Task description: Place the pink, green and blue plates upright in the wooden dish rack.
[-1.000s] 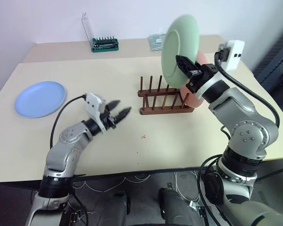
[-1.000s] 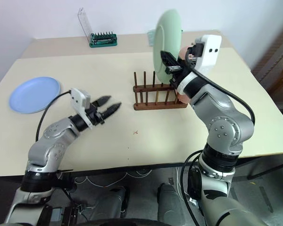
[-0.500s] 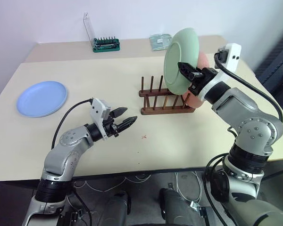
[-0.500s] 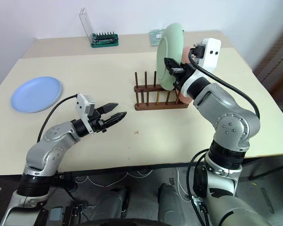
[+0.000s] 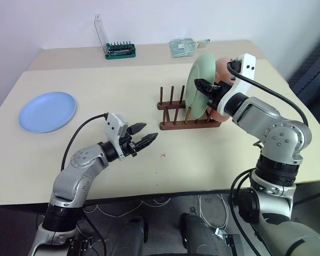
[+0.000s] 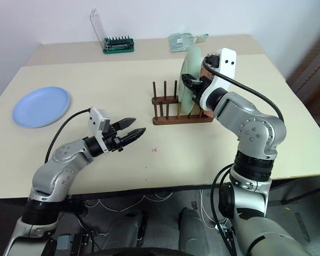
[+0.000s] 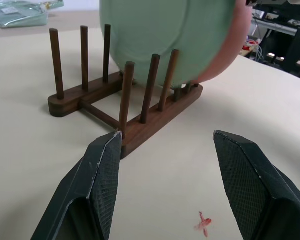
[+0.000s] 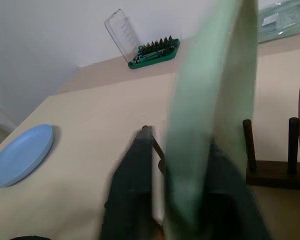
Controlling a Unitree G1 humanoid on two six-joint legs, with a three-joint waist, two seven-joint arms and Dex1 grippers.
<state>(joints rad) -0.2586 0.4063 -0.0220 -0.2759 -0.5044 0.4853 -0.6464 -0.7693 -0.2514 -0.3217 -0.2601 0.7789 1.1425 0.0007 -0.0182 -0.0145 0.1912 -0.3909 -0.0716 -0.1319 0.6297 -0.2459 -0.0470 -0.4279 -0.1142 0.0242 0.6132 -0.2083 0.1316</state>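
The green plate (image 5: 198, 79) stands upright between the pegs of the wooden dish rack (image 5: 177, 116), just left of the pink plate (image 5: 222, 68), which also stands in the rack. My right gripper (image 5: 202, 85) is at the green plate's rim, open, with a finger on each side of the plate (image 8: 205, 115) and a gap at one finger (image 8: 135, 180). The blue plate (image 5: 47, 111) lies flat at the table's far left. My left gripper (image 7: 167, 142) hovers open and empty over the table, pointing at the rack (image 7: 140, 127).
A green tool holder with a clear lid (image 5: 119, 49) and a clear packet (image 5: 184, 46) sit at the back of the table. A small red mark (image 5: 163, 155) lies in front of the rack. The table's right edge (image 5: 304, 114) is close behind my right arm.
My right gripper has lowered the green plate from above the rack down between the pegs, and its fingers have spread. The left arm has moved a little to the right.
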